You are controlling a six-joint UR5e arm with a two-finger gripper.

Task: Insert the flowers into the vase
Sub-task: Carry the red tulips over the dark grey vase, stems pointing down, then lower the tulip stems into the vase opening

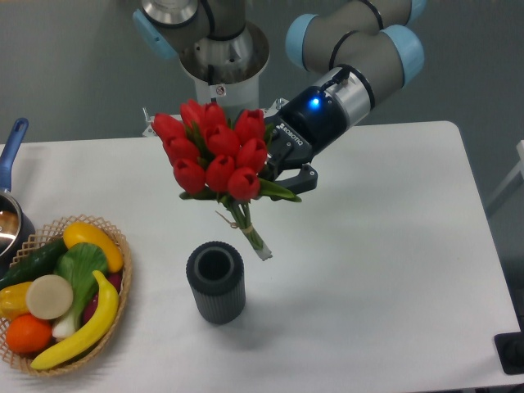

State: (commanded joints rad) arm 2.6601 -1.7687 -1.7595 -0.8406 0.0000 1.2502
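Flowers (214, 150) are held in the air above the white table (393, 246), clamped by the gripper (277, 173), whose fingers are closed on the bunch just behind the red buds, among the green leaves. The bunch is tilted: the buds are turned up and to the left, while the tied stem ends (255, 242) are pointed down and to the right, hanging just above and slightly right of the vase (215, 281), without touching it. The vase is seen upright on the table, its round mouth open and unobstructed, and its rim is set well apart from every table edge. To the left, a wicker basket (115, 246) of fruit is placed near the table's left edge, with a bare strip of tabletop between it and the vase. A pan with a blue handle (13, 143) is cut off by the left border. To the right of the vase, a wide stretch of bare tabletop is shown, up to the right edge.
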